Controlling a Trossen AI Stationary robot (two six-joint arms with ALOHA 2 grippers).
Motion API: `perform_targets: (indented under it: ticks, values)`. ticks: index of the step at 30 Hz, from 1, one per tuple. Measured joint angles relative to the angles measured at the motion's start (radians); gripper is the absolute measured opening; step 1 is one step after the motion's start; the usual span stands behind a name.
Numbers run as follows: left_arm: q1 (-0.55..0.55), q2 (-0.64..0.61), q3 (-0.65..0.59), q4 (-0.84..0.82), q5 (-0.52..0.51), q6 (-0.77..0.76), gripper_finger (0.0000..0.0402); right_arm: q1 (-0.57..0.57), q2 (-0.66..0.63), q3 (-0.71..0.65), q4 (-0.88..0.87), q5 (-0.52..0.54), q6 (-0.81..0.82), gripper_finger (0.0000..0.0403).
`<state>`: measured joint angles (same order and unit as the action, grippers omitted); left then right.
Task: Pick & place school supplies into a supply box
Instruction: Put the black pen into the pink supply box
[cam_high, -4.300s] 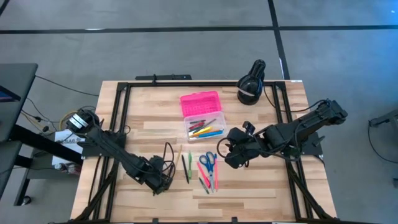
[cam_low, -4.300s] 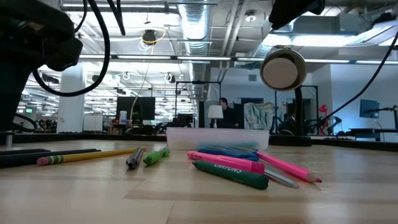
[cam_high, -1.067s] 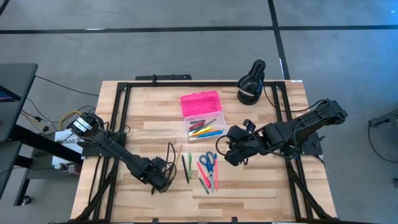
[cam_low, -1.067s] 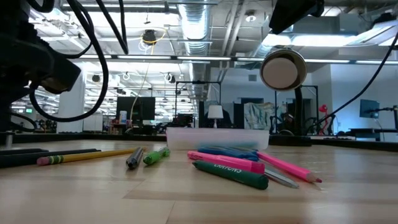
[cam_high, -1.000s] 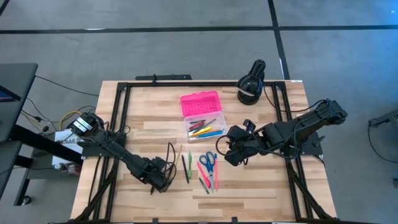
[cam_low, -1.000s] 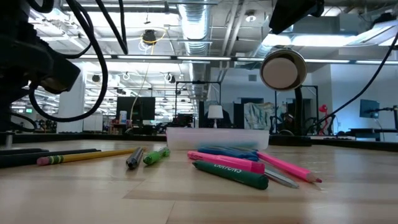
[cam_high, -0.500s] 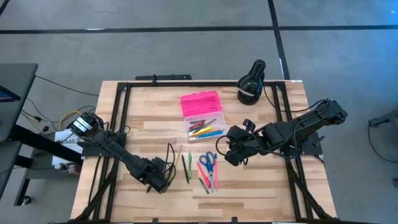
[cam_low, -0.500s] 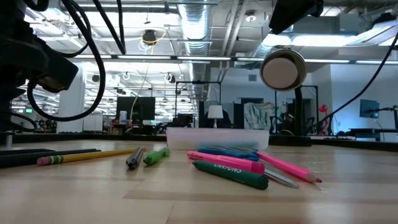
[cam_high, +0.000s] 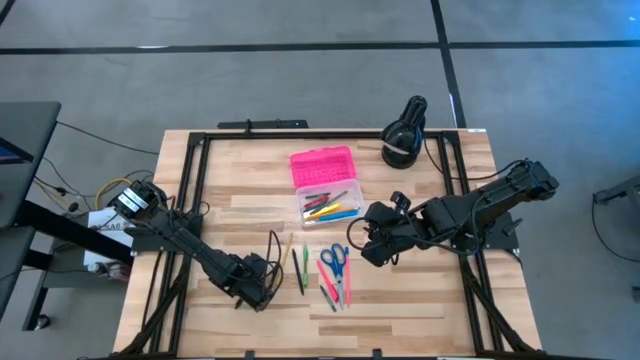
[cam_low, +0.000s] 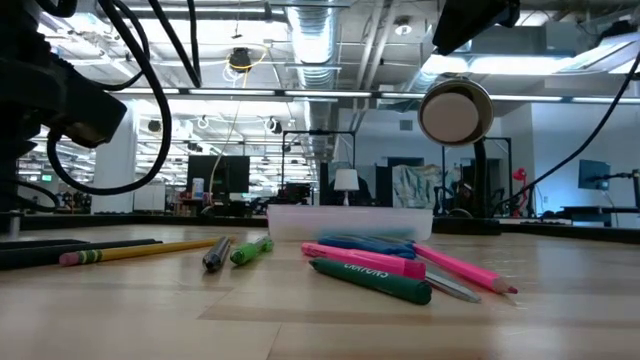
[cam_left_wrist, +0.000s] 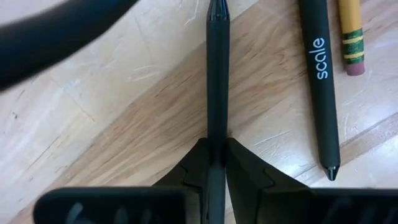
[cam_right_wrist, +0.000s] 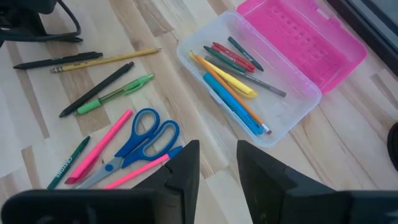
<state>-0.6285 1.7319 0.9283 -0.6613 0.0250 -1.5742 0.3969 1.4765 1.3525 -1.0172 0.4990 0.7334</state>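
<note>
- While the wooden tabletop (cam_high: 420, 300) is ringed by a black rail frame, its near strip and both outer sides lie bare, leaving free room around the cluster in the middle.
- Reaching in from the right edge, the right arm is stretched high toward the centre, and its right hand (cam_high: 372, 247) hangs just right of the loose supplies, fingers (cam_right_wrist: 183, 168) parted with nothing between them.
- Coming in from the left edge, the left arm slants down toward the near middle, and its left hand (cam_high: 262, 291) sits at the tabletop's surface with fingers (cam_left_wrist: 245, 171) pinched on a black pen (cam_left_wrist: 217, 74), which runs straight out from between them.
- Beyond the cluster, the supply box (cam_high: 329, 204) lies open near the tabletop's centre, its pink lid (cam_high: 322, 166) folded flat on the far side; its clear base holds several coloured pens and pencils.
- At the far right corner stands a black lamp (cam_high: 404, 133), well clear of both hands.
- Between box and near edge, blue-handled scissors (cam_high: 334, 262) lie with pink markers (cam_high: 328, 293) beside them, just left of the right hand.
- Left of those lie a green pen (cam_high: 304, 262) and a green marker (cam_low: 370, 281).
- Just beside the gripped pen lie a second black pen (cam_left_wrist: 322, 81) marked "scale" and a yellow pencil (cam_left_wrist: 351, 31), apart from it.
</note>
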Motion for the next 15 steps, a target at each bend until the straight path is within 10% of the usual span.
perform_targets:
  ticks: [15]
  values:
    - [0.025, -0.147, -0.003, -0.023, -0.202, 0.02, 0.0026, 0.0, 0.0, 0.0, 0.008, 0.0, 0.001, 0.0101]
